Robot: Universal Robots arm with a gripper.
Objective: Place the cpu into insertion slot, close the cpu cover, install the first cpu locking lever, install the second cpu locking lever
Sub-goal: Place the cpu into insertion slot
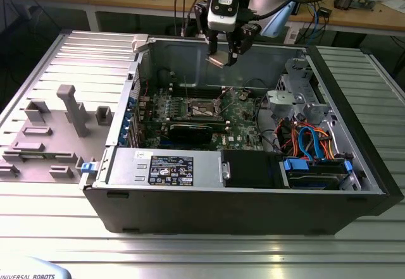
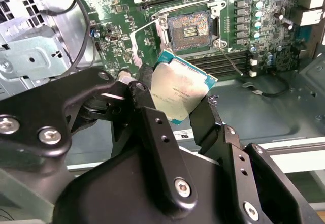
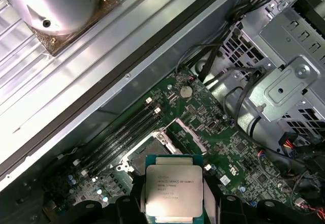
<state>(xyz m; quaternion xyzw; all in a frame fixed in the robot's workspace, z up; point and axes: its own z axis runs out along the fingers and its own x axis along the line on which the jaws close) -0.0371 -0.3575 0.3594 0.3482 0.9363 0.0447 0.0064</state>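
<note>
Ribbed metal table carries the open computer case, with the green motherboard lying inside it. Above the case hangs the gripper, its two black fingers clamped on opposite edges of the cpu, which is held in the air over the board. Below, well apart, the insertion slot lies uncovered, its dark centre bare.

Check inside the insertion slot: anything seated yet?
Nothing seated: in the second wrist view the insertion slot shows a bare, uncovered contact grid. The cpu is clamped between the jaws.
</note>
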